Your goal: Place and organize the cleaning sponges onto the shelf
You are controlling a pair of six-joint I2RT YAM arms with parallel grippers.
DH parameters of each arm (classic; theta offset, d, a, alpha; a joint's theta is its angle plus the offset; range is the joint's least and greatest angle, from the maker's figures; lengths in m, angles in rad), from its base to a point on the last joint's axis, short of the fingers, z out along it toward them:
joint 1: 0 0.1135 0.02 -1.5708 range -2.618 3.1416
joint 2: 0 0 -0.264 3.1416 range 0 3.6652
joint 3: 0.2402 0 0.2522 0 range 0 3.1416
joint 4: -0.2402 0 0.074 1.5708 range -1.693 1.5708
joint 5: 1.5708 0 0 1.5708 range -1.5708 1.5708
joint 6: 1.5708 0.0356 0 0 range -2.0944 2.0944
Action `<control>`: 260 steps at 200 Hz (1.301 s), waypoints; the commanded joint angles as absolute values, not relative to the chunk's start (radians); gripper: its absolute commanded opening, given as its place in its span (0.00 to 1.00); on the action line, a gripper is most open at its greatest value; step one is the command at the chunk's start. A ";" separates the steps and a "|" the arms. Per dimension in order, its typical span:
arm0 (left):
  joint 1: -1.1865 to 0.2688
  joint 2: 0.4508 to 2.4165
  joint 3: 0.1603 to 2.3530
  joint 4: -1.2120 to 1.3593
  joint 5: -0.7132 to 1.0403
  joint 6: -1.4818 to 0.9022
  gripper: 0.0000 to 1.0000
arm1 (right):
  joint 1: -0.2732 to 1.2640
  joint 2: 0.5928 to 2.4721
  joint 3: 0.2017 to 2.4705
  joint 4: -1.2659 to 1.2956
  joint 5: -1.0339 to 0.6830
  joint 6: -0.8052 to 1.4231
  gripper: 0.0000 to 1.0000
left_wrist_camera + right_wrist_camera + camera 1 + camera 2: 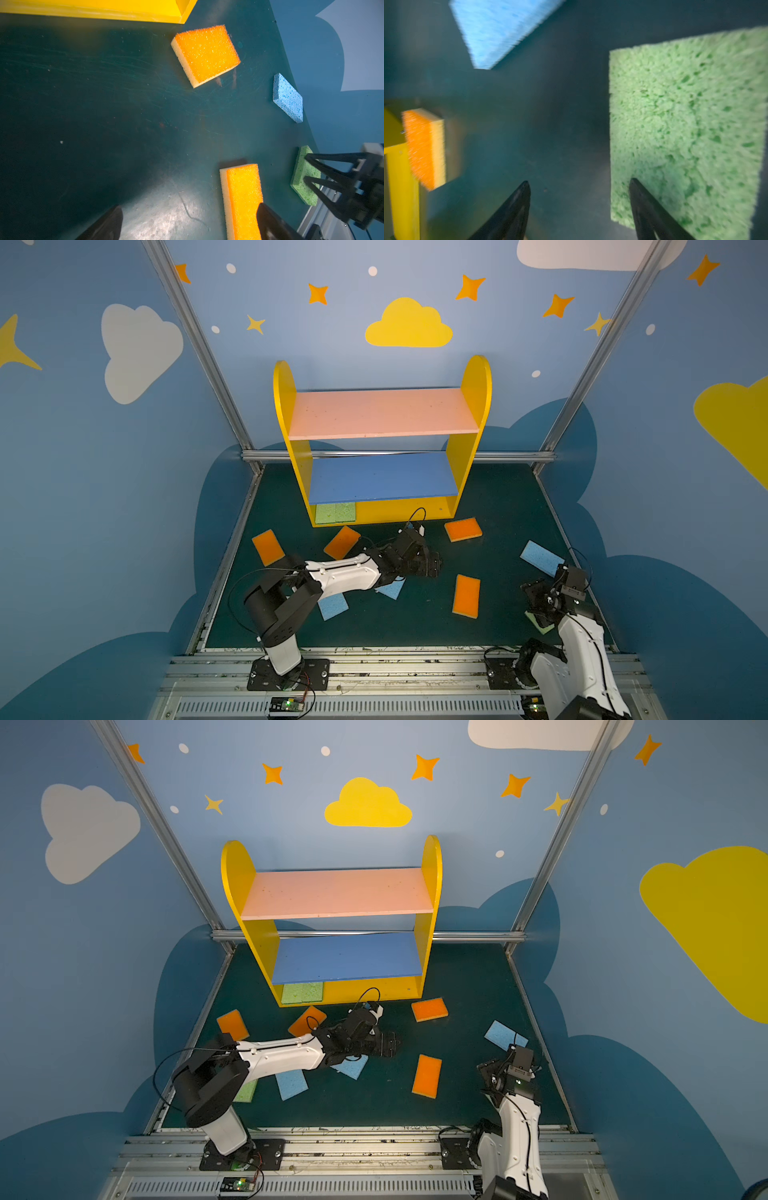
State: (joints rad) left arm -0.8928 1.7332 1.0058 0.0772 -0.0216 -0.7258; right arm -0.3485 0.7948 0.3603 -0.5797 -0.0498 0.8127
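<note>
- Green pair [335, 513] sits on the shelf [468, 456]: bottom yellow board, left end, side by side. Pink board [382, 412] and blue board [382, 479] are bare.
- Early days, I'd say. Nine are on the mat [498, 506]: four orange sponges [466, 596], three blue sponges [542, 558], a green sponge [539, 625] front right, and a second green [245, 1091] half hidden under the left arm [282, 1052].
- Right gripper [579, 181]: jaws apart, only mat between them, green sponge just beside one finger. Likely next pick.
- Left gripper [189, 207]: spread wide, empty, over mid-mat near an orange sponge.
- Room: the bottom board is free right of the pair, but the gap under the blue board looks low. The front-right green lies near the front rail [395, 655], and one blue lies close to the right mat edge.
</note>
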 commanded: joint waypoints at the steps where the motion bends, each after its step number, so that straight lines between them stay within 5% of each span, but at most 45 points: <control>1: -0.896 1.730 1.002 0.094 -0.009 -0.726 1.00 | -0.357 0.832 0.314 -0.538 -0.044 0.855 0.75; 66: -0.894 1.713 0.960 0.092 -0.024 -0.730 1.00 | -0.320 0.840 0.202 -0.169 -0.397 0.879 0.74; 110: -0.887 1.683 0.922 0.100 -0.046 -0.741 0.99 | -0.077 0.892 0.252 -0.005 -0.359 0.911 0.69; 184: -0.867 1.572 0.823 0.048 -0.071 -0.760 1.00 | 0.206 1.475 0.532 0.150 -0.567 0.991 0.67; 260: -0.852 1.410 0.726 -0.035 -0.162 -0.774 1.00 | 0.513 1.726 0.800 0.177 -0.514 0.992 0.66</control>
